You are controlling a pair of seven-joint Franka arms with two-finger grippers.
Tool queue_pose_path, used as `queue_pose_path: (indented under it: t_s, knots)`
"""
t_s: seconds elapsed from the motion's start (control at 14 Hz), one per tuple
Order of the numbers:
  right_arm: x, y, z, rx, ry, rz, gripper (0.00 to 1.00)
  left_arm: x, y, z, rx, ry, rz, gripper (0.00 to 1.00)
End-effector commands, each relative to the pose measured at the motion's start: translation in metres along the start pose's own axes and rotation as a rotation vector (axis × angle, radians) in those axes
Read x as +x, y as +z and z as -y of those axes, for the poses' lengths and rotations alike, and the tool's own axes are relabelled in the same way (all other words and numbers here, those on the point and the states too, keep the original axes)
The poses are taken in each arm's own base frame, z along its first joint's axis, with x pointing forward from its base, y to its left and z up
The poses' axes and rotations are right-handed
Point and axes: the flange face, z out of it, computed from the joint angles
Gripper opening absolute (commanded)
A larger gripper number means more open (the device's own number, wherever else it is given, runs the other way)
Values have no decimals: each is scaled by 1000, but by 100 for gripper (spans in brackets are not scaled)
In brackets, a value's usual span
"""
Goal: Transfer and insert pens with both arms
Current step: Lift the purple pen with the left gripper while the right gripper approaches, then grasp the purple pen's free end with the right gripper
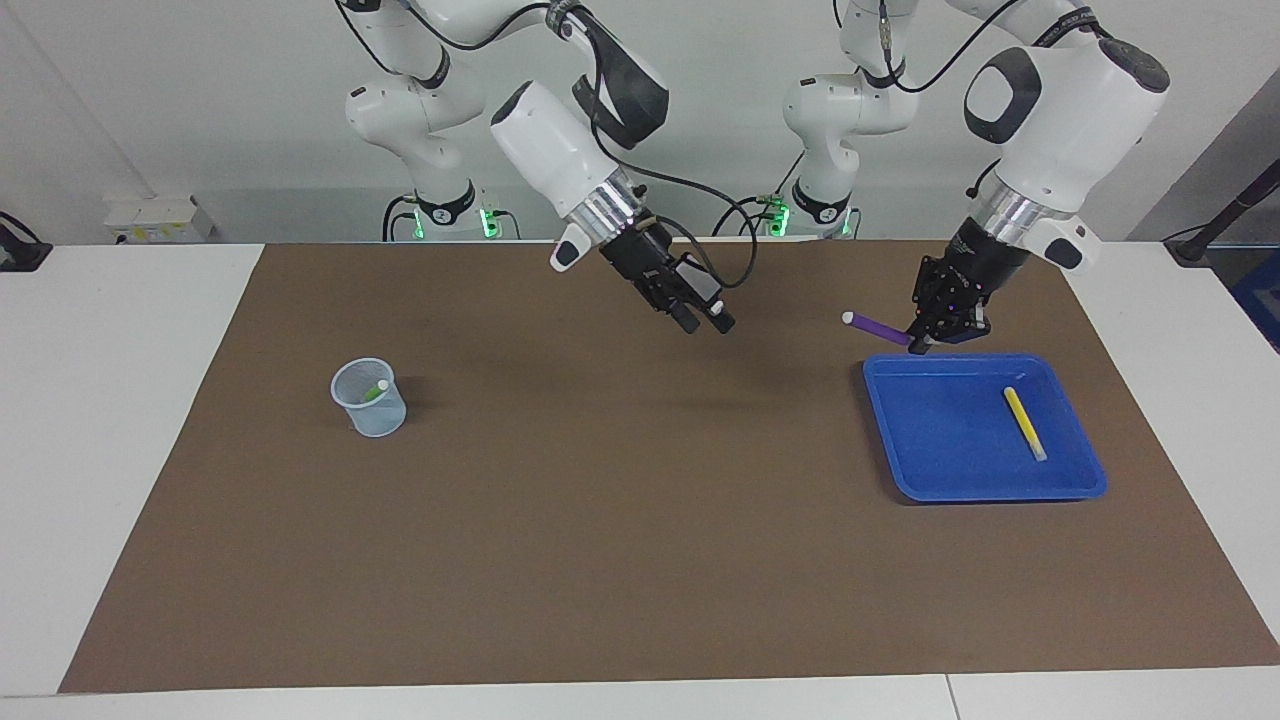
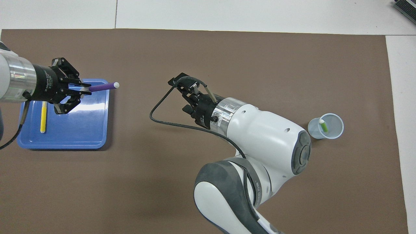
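We see the left gripper (image 1: 925, 340) in the upper right of the facing view, up in the air over the edge of the blue tray (image 1: 930, 470) that is nearest the middle of the table. Its fingers are squeezed tight on one end of the purple pen (image 1: 878, 326). The pen sticks out sideways toward the middle of the table, with its pale tip at the free end. In the overhead view this same gripper (image 2: 84, 92) is at the upper left of the frame, and the purple pen (image 2: 102, 86) pokes out past the tray's corner (image 2: 105, 97).

The yellow pen (image 1: 1024, 423) lies flat in the tray, in the right part of the facing view. It is well apart from the gripper.

The right gripper (image 1: 705, 324) hangs in the air over the brown mat (image 1: 620, 560), in the upper middle of the facing view. Its fingers are spread apart and hold nothing. In the overhead view it (image 2: 183, 97) sits near the middle of the frame.

A small clear cup (image 1: 370, 398) stands on the mat at the left of the facing view. The green pen (image 1: 375, 391) is inside it, leaning, with its pale tip up. In the overhead view the cup (image 2: 326, 126) is at the right, with the green pen (image 2: 323, 125) in it.
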Motion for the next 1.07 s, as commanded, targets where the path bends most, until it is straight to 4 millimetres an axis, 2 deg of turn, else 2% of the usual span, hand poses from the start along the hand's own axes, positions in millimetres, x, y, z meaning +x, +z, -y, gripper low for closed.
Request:
queue_pose_path:
  t_s: [0.0,0.14,0.36,0.5,0.79,0.93,1.0]
  knots:
    - [-19,-2,7,18,9,27,100,-18,-6,13,-1,-149,8,0]
    - [-38,-2,9,18,-22,45,100,-39,-1,22,13,-201,11,0]
    - [-49,-7,24,49,-40,57,100,-60,3,34,26,-265,12,0]
    - [-52,-14,39,82,-42,63,100,-64,1,39,27,-292,12,0]
    - [-53,-16,47,95,-81,53,96,-72,-5,50,27,-310,11,0]
    - [-49,-10,47,120,-107,10,96,-74,-5,56,24,-320,10,0]
    - [-56,-4,44,129,-112,9,96,-76,-7,58,21,-315,12,0]
